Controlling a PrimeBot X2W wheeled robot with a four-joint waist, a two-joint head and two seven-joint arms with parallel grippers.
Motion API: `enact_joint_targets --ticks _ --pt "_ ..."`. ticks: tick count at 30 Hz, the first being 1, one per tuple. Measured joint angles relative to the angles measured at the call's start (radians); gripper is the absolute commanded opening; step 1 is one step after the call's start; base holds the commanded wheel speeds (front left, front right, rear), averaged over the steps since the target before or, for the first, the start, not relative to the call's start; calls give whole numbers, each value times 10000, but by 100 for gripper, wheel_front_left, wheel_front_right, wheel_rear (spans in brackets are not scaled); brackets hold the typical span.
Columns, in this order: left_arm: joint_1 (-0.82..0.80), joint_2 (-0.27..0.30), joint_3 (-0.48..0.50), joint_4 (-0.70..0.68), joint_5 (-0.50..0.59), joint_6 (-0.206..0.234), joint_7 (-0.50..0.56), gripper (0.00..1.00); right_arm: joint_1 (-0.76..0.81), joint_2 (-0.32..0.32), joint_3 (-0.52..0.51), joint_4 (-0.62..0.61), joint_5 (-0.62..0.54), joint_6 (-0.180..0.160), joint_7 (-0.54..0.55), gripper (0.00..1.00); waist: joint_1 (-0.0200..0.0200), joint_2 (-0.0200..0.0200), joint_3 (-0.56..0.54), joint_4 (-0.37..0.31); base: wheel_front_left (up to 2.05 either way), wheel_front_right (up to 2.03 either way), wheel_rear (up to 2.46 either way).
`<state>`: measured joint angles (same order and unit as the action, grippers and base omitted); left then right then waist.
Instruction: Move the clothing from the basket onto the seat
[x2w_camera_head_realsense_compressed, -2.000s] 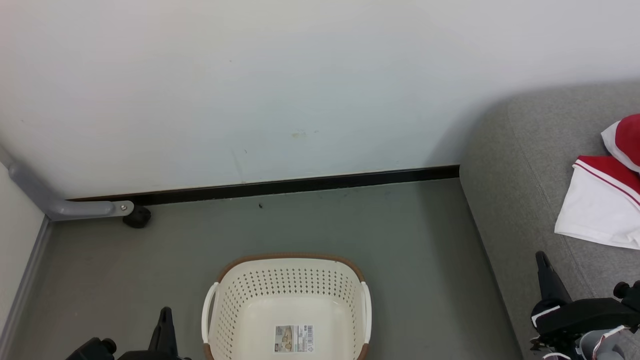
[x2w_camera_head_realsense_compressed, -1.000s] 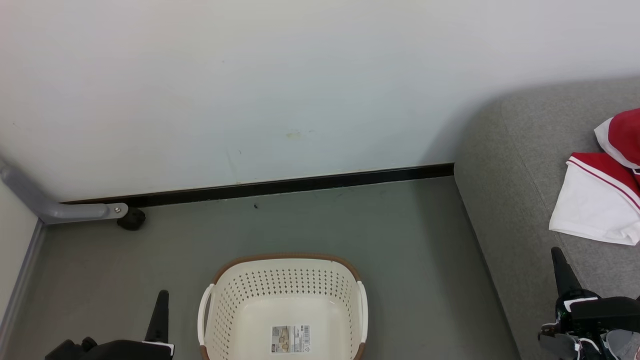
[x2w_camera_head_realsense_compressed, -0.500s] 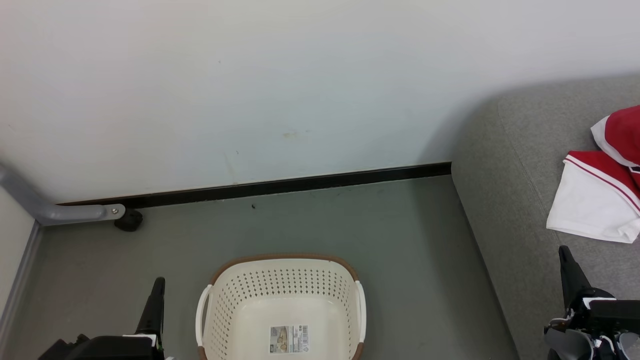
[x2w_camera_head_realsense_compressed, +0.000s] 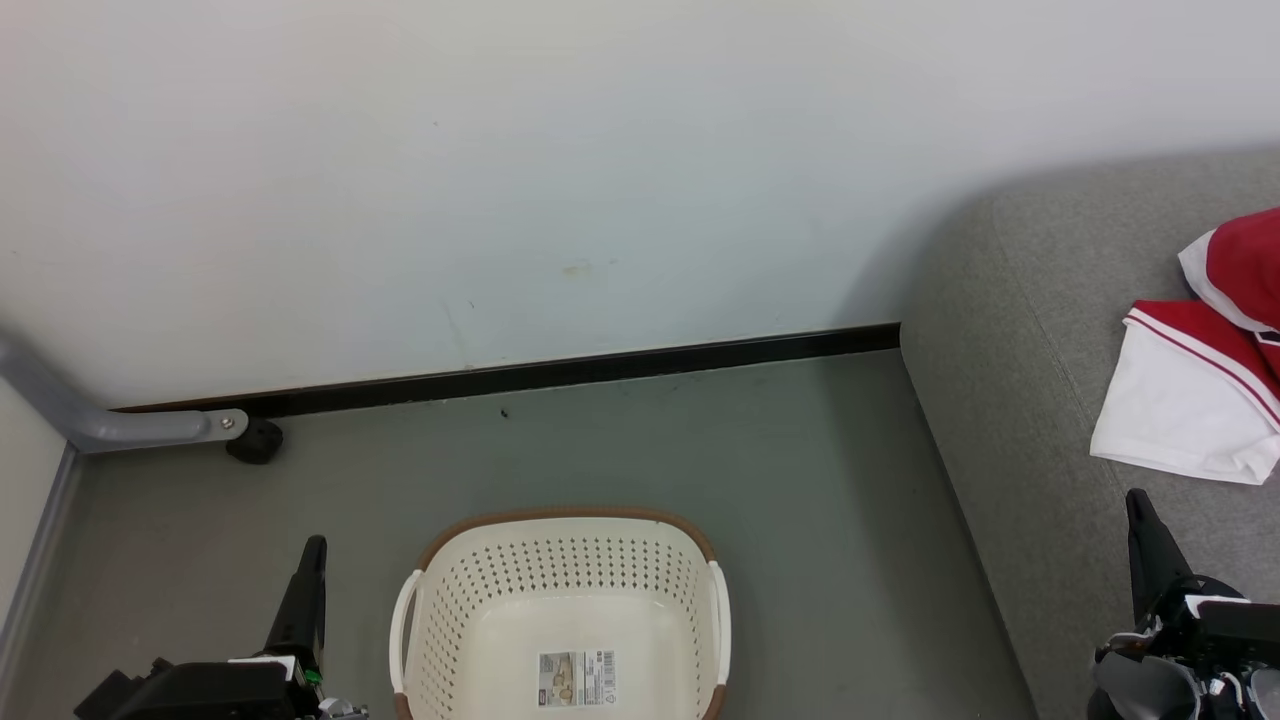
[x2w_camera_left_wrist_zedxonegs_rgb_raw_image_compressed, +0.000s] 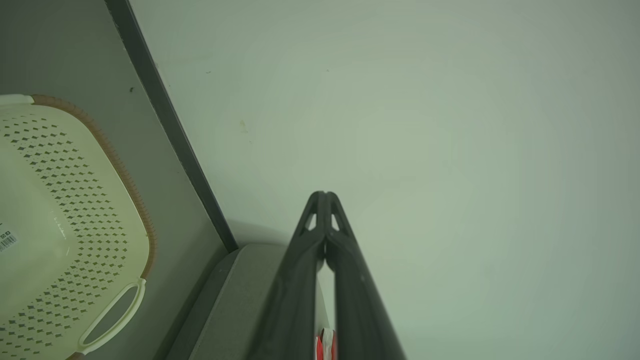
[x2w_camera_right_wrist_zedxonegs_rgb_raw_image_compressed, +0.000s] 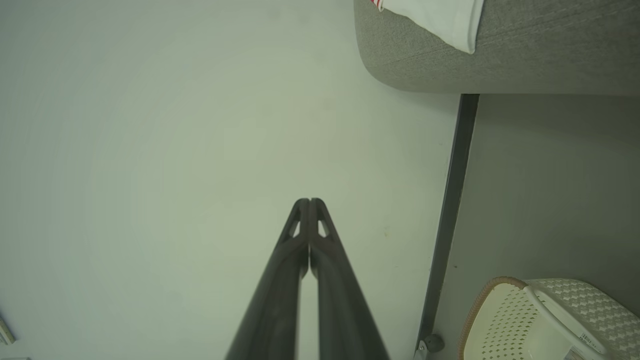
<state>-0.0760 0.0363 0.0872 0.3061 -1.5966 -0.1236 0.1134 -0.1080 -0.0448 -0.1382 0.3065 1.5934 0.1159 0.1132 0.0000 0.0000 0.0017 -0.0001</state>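
While basket (x2w_camera_head_realsense_compressed: 560, 575) at bottom centre holds nothing but barcode sticker (x2w_camera_head_realsense_compressed: 577, 678), red-and-white clothing (x2w_camera_head_realsense_compressed: 1185, 425) lies on sofa (x2w_camera_head_realsense_compressed: 1010, 420) at right edge of frame. Left gripper (x2w_camera_head_realsense_compressed: 314, 548) lower left, fingers pressed together, empty. Right gripper (x2w_camera_head_realsense_compressed: 1136, 500) lower right, likewise closed, empty. Clothing sits up and right of right gripper, near it; right arm clearly nearer. Judgement: transfer not done yet, pick needed.

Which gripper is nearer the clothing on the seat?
Right. In the head view the right gripper is below the clothing; the left gripper is left of the basket.
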Motion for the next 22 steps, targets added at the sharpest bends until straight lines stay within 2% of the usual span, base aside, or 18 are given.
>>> enact_joint_targets --ticks 22 --pt "0 0 -2 -2 -13 0 0 0 3 4 0 -15 6 0 0 0 0 0 1 1 0 0 0"
